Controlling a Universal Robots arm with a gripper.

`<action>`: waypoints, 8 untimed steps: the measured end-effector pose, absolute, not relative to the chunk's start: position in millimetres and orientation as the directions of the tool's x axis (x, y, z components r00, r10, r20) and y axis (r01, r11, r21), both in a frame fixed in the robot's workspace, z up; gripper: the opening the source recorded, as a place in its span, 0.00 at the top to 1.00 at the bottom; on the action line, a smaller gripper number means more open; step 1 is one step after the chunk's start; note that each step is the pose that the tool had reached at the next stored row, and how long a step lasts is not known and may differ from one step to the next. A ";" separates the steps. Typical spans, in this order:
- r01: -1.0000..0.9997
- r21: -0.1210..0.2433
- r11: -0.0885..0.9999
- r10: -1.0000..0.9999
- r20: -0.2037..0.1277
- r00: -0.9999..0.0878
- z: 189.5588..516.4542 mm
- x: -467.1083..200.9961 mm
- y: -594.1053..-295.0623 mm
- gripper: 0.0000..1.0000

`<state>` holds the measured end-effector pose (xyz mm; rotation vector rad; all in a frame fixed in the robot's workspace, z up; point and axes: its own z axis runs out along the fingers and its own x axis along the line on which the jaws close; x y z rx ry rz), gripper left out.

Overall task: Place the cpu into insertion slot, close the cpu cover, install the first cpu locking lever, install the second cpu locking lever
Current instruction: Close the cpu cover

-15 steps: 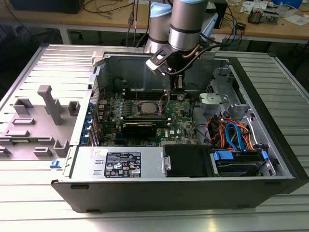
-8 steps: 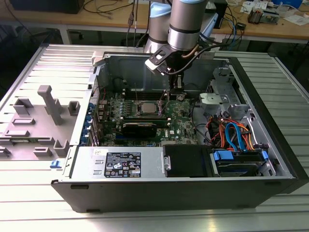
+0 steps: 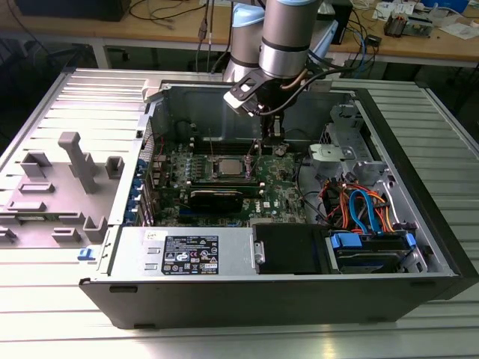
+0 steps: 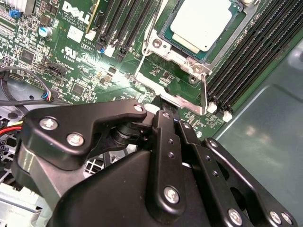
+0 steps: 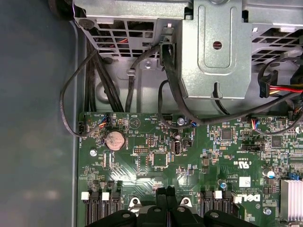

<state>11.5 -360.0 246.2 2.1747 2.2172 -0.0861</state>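
A ribbed metal counter (image 3: pixel 60 329) carries an open computer case (image 3: pixel 284 299) lying across its middle, with grey plastic blocks (image 3: pixel 75 161) toward the edge at the exterior view's left. Inside the case, on the green motherboard (image 3: pixel 288 191), the cpu (image 4: pixel 202 22) sits in the insertion slot (image 4: pixel 170 94). The cpu cover (image 4: pixel 191 61) stands open beside it. The pincer (image 4: pixel 170 116) hangs just beside the slot's rim with its fingers (image 5: pixel 163 208) pressed together. They pinch nothing.
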 end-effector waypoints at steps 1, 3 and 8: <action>1.000 -0.016 0.019 0.998 -0.064 -0.020 246.2 11.2 -360.0 0.89; 1.000 -0.017 0.019 0.998 -0.064 -0.020 246.2 10.5 -360.0 0.89; 1.000 -0.020 0.019 0.998 -0.064 -0.020 246.2 8.9 -360.0 0.89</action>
